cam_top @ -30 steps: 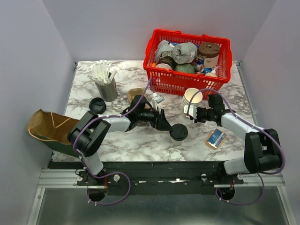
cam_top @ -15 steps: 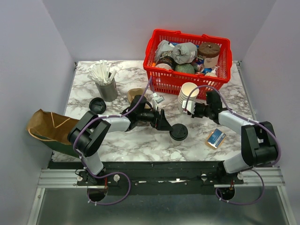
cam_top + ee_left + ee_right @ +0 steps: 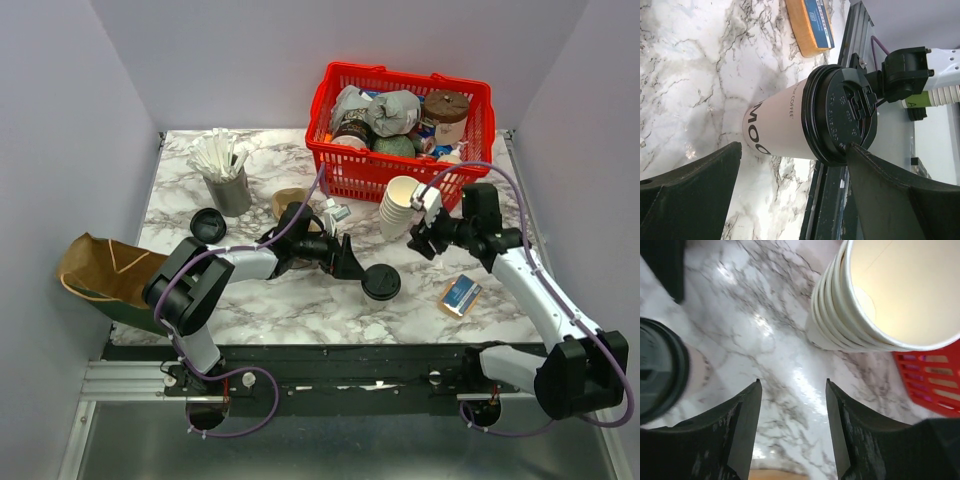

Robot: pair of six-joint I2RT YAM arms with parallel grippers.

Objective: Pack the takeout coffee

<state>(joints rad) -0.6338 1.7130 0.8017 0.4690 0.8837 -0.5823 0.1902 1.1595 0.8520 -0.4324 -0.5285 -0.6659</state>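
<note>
I see the coffee cup (image 3: 381, 283) standing upright mid-table (image 3: 300, 305), long axis vertical, black lid up. The left gripper (image 3: 358, 268) sits just beside it, jaws spread wide and holding nothing. The right gripper (image 3: 792, 385) is parted and empty, near the stack of paper cups (image 3: 401, 206).

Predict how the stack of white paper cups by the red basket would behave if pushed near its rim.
The stack of paper cups is tall, narrow at the base and empty, so probably light and apt to tip. Nesting likely stiffens its walls.
</note>
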